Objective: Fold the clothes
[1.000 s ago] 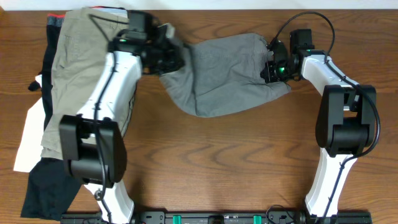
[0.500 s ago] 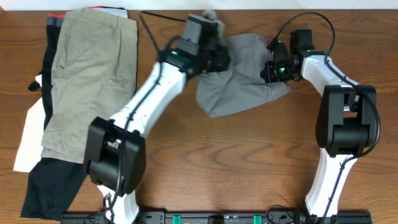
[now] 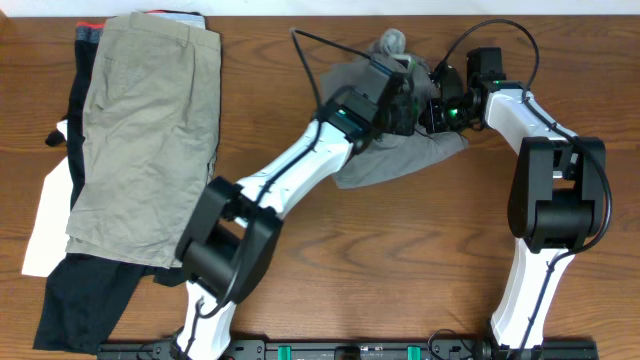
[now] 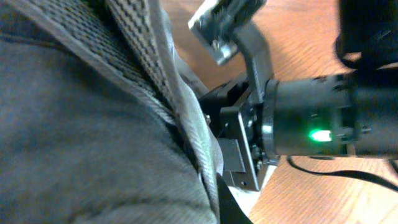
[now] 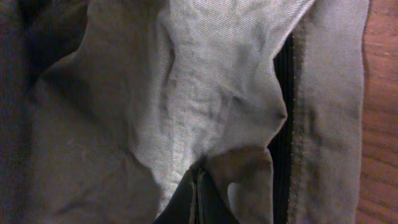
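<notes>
The grey shorts (image 3: 392,166) lie bunched at the back right of the table, doubled over on themselves. My left gripper (image 3: 400,98) is shut on one end of them and holds it over the other end, right beside my right gripper (image 3: 437,110). A tuft of cloth (image 3: 389,42) sticks up behind the left gripper. In the left wrist view the shorts (image 4: 93,137) fill the left side, with the waistband seam running down to my dark fingertip (image 4: 227,206). In the right wrist view the right gripper (image 5: 196,196) pinches a wrinkled fold of the shorts (image 5: 205,93).
A pile of other clothes lies at the far left: khaki-tan shorts (image 3: 150,130) on top, a black garment (image 3: 75,300) and a white one (image 3: 45,225) beneath. My left arm (image 3: 300,170) stretches diagonally across the table. The right arm's body (image 4: 311,124) is close by in the left wrist view.
My left gripper has swept right across the table with its end of the grey shorts, folding them over toward the right gripper. The right arm has stayed still.
</notes>
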Controlling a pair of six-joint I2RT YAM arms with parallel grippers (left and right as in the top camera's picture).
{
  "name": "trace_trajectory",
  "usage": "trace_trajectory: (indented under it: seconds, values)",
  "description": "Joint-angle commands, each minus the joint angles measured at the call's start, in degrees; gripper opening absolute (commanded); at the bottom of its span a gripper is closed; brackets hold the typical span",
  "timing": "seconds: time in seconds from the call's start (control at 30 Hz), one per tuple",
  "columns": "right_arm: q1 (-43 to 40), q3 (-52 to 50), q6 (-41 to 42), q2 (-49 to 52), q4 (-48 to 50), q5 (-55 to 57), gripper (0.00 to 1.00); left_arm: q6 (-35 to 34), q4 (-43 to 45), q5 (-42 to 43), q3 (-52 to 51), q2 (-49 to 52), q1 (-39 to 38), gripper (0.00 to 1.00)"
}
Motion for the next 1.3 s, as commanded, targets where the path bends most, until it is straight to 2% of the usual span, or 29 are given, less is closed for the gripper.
trace_trajectory:
  seconds: [0.0,0.1,0.13,0.3,0.57,0.73,0.93,1.1,1.27]
  values:
    - [-0.26,-1.88,0.63,0.42,-1.07,2.36,0.01,-0.11,1.75,-0.9,0.85,1.55,-0.55,0.13]
    - [-0.26,-1.88,0.66,0.42,-1.01,2.36,0.01,-0.09,2.67,-0.9,0.85,1.88,-0.52,0.27]
    - [-0.26,-1.88,0.66,0.42,-0.98,2.34,0.01,-0.09,3.06,-0.87,0.85,1.86,-0.52,0.36]
    - [-0.26,-1.88,1.09,0.42,-0.98,2.36,0.01,0.04,4.79,-0.85,0.85,1.66,-0.39,0.98]
    - [-0.33,-1.88,2.12,0.42,-0.94,2.36,0.01,0.66,0.87,1.73,0.85,-5.97,5.11,0.98]
    - [-1.49,0.0,2.14,0.15,-2.21,2.34,0.01,1.79,-10.86,3.21,0.85,-18.43,14.05,0.98]
    - [-3.76,6.23,2.12,-3.45,-8.09,2.47,0.01,9.35,-25.64,3.02,0.85,-30.71,26.34,0.98]
    - [-5.22,12.37,5.27,-10.03,-15.02,4.87,0.02,10.93,-33.03,3.02,0.85,-33.59,34.38,0.98]
    - [-5.22,15.96,9.92,-18.6,-20.94,6.38,0.09,12.22,-36.59,2.99,0.83,-33.24,37.86,0.98]
